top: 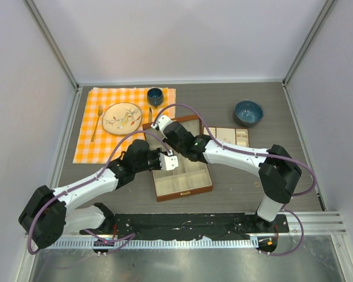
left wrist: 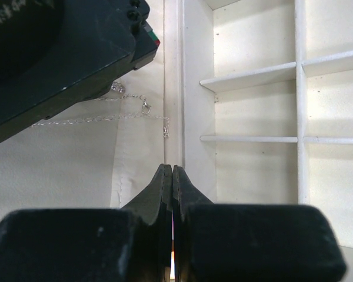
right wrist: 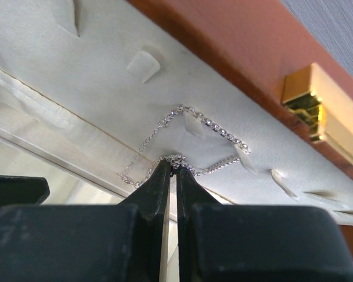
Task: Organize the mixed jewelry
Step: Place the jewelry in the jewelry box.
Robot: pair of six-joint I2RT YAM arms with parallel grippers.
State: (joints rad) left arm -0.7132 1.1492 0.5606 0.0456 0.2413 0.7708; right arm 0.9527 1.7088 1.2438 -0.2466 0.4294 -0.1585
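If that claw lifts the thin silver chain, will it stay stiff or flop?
Probably floppy: the silver chain lies in loose bends on the white lining. Likely very light; its links look fine. It might catch on the small tabs beside it.

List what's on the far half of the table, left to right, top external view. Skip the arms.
gold utensil → plate → dark cup → blue bowl

Left arm [top: 85, 188] and right arm [top: 241, 155] reach inward, fingers [left wrist: 160, 191] of both pressed together.
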